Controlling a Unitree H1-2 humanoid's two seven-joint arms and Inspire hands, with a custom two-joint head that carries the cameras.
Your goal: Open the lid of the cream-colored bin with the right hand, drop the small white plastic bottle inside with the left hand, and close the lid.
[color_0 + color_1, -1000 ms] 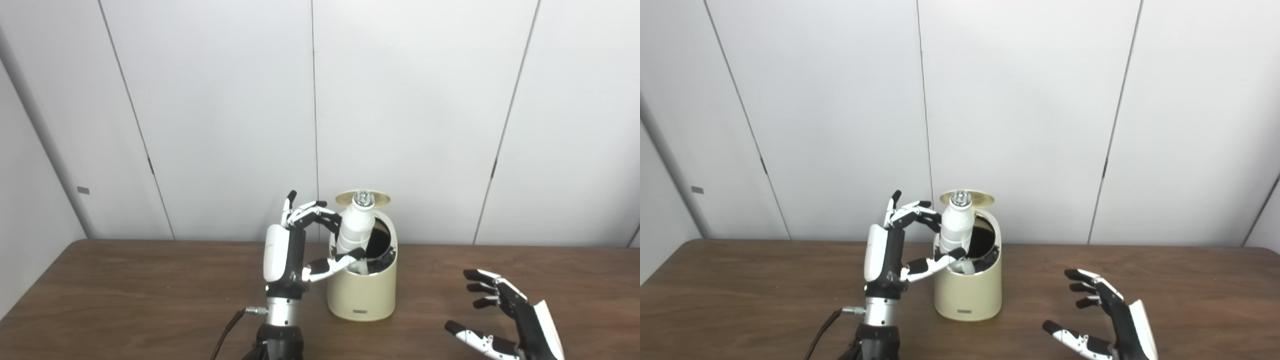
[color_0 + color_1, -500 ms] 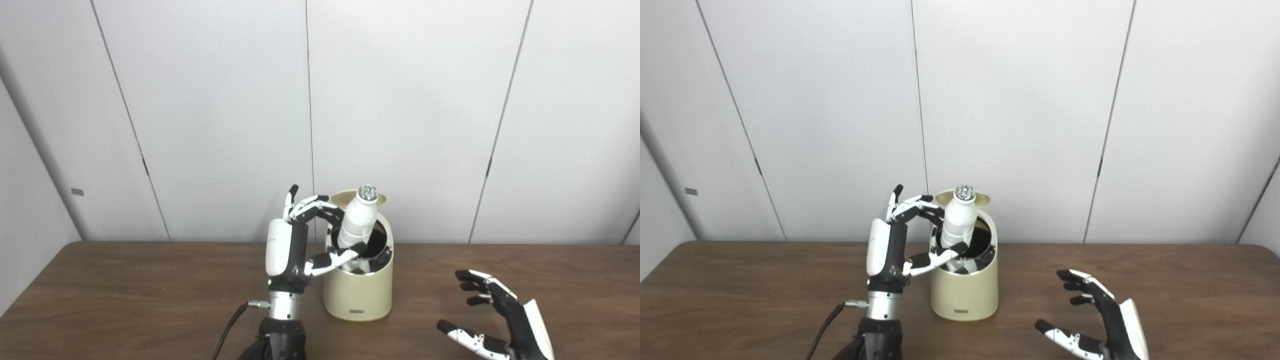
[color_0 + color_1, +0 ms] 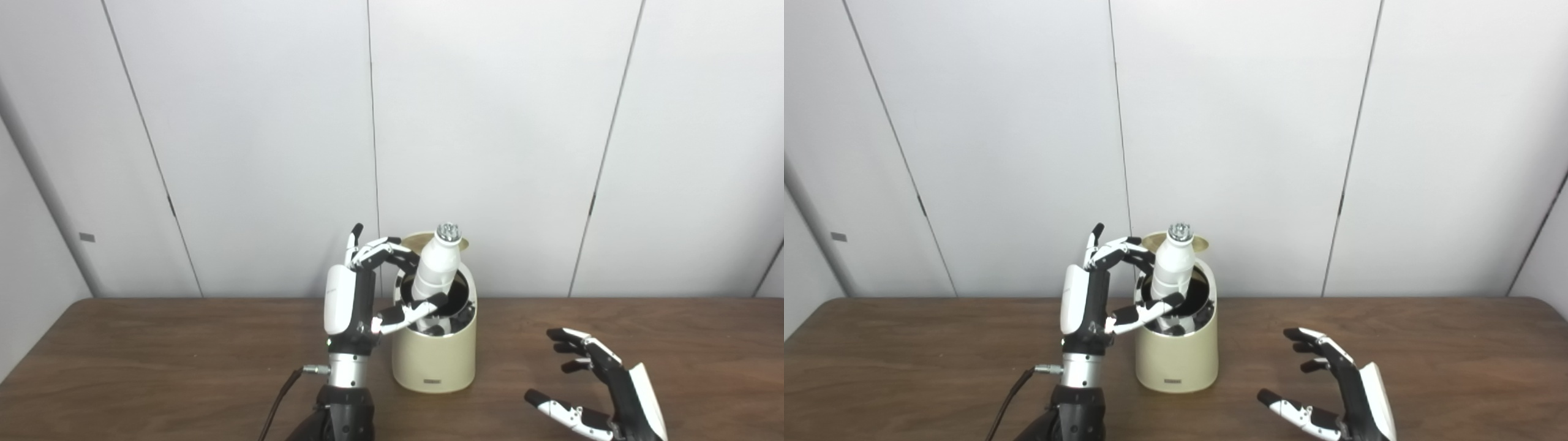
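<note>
Left hand (image 3: 361, 294) grips the small white plastic bottle (image 3: 436, 266) upright, base inside the cream-colored cylindrical bin (image 3: 435, 358) (right hand (image 3: 603, 392) open, idle)

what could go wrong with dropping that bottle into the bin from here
The bottle is tilted, its base just inside the bin opening, still pinched by the left hand; on release it may catch the rim. The raised lid sits right behind its cap and could be knocked. The right hand waits open, not steadying the bin.
</note>
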